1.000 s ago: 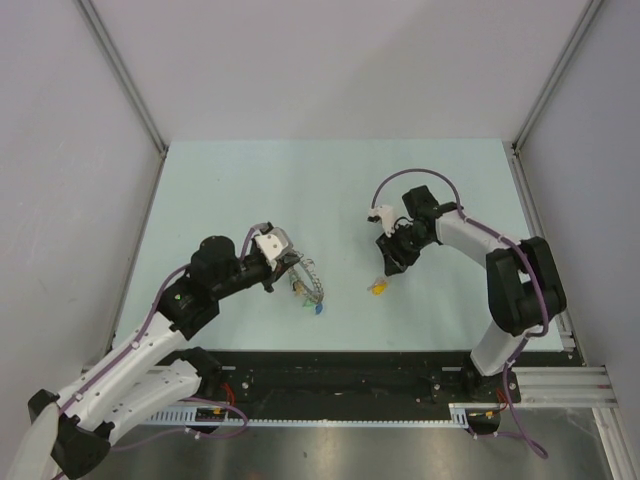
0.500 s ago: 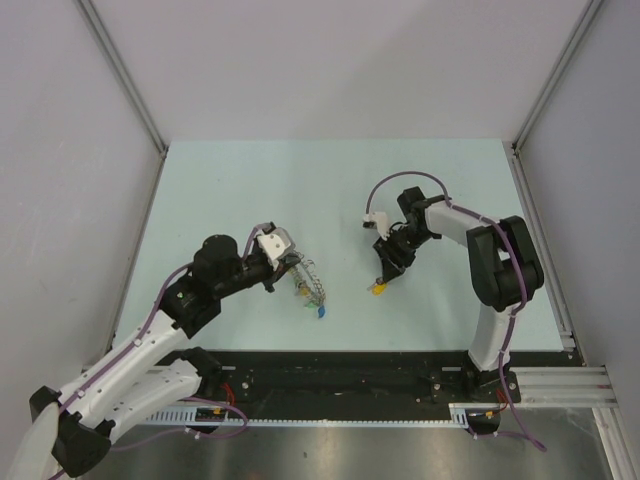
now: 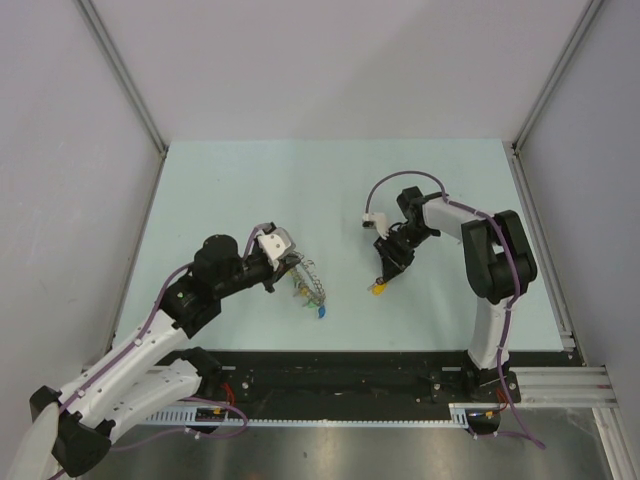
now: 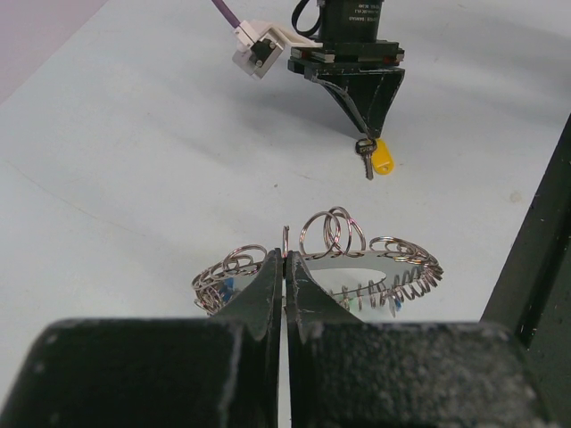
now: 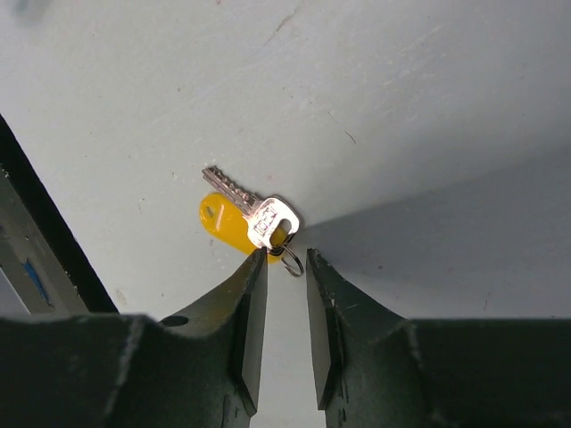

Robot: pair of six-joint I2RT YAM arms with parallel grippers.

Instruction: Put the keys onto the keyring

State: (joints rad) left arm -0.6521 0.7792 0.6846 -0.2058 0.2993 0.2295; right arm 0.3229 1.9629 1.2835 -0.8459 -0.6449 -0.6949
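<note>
From above, the keyring sits mid-table in the left gripper, with bare table beyond. At the left wrist its fingers are pinched shut on the ring's wire — the coil lies crosswise. At the right wrist the right gripper stands slightly apart around the small ring of a silver key on a yellow tag, blade pointing up-left.

table: pale blue-green | walls: plain grey | frame: aluminium

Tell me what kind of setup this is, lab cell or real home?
Likely a lab test cell: a bare pale table walled by plain grey panels on aluminium framing, with only the keyring and a yellow-tagged key as props.
</note>
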